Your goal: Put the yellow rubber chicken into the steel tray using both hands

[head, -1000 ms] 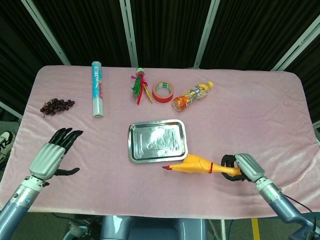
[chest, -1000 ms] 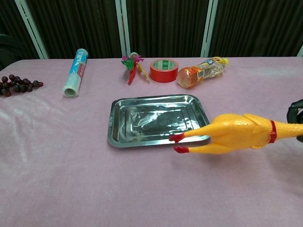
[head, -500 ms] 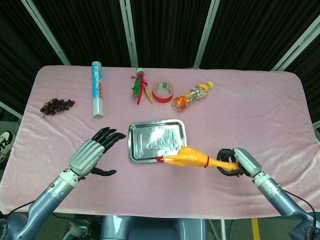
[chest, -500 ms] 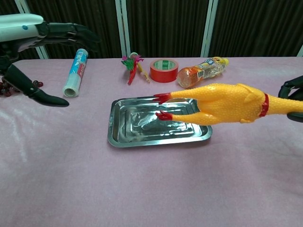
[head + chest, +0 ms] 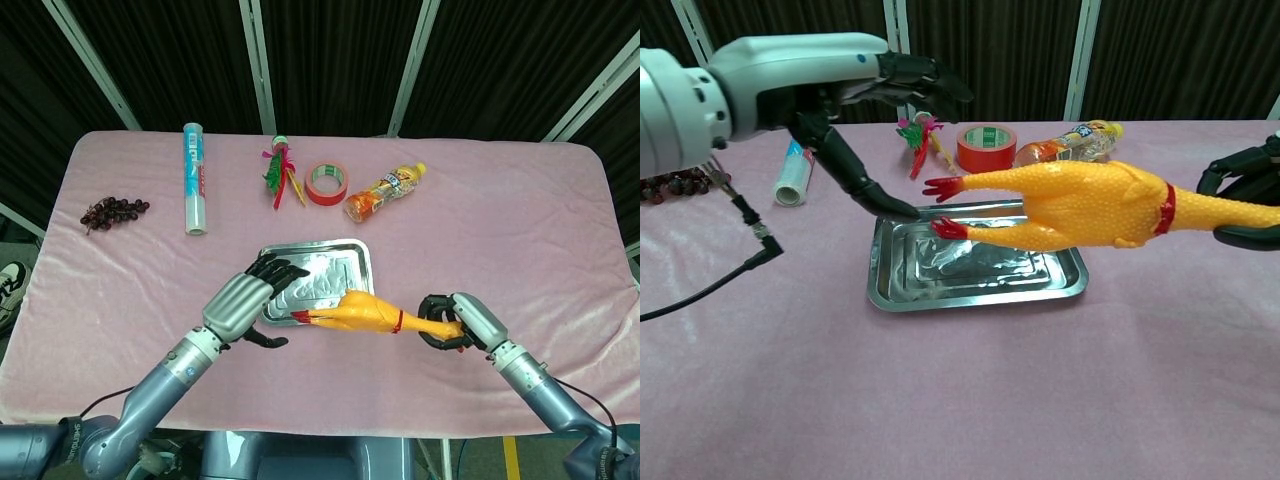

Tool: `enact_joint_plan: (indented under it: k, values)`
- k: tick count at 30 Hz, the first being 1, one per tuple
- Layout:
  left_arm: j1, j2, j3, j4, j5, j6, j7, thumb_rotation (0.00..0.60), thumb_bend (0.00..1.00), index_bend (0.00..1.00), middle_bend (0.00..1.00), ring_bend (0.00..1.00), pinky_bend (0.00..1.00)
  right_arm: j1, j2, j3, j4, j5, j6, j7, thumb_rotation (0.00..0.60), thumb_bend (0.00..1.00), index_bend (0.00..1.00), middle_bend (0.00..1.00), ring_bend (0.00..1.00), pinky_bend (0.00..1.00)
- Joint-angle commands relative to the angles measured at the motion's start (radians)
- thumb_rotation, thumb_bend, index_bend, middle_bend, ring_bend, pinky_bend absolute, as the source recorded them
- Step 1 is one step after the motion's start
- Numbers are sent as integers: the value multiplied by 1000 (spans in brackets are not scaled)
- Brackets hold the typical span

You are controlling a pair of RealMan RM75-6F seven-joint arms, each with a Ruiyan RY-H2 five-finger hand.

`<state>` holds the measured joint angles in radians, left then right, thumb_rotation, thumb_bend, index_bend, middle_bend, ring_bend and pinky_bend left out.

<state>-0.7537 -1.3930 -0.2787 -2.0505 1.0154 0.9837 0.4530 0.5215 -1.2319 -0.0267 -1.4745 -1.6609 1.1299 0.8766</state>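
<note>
The right hand [image 5: 455, 321] grips the chicken [image 5: 360, 313] by its neck, holding it level in the air over the tray's [image 5: 345, 252] 5 o'clock corner, red feet pointing to 9 o'clock. The left hand [image 5: 245, 303], fingers spread and holding nothing, hovers at the tray's 8 o'clock edge just beside the feet.

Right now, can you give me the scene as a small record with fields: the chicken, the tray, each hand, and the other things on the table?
chicken: yellow rubber chicken in the air over the tray, red feet toward the left hand
tray: steel tray, nothing lying in it
right hand: right hand grips the chicken's neck end
left hand: left hand open beside the feet, holding nothing
others: grapes, wrap roll, red tape, bottle
</note>
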Motion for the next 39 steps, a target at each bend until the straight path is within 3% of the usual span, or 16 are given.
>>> enact_joint_plan:
  k: [1,10,19,27,32,39]
  values:
    - [-107,-75,-43,-9,-171,44,136,600,14,119,145,82,0,1,-1,-2,-2,-3,6,3,600,671,971,723,652,869]
    - [-246,-163,-76,14,-372,111,251,600,29,121,147,82,0,4,2,-8,-18,-13,19,-6,600,674,973,723,652,869]
    - [-316,-231,-95,57,-436,147,241,600,98,152,168,98,0,14,2,-12,-35,-17,17,-18,600,682,974,724,654,869]
    - [-347,-268,-99,90,-443,165,214,600,354,281,306,214,41,22,-2,-20,-42,-30,19,-18,600,683,978,727,657,870]
    - [-366,-279,-93,106,-488,130,192,600,377,310,341,245,67,29,-8,-23,-52,-39,24,-10,600,684,980,728,658,870]
    - [-365,-304,-92,138,-458,144,139,600,492,448,517,417,207,34,-12,-26,-54,-42,29,-9,600,689,985,731,663,871]
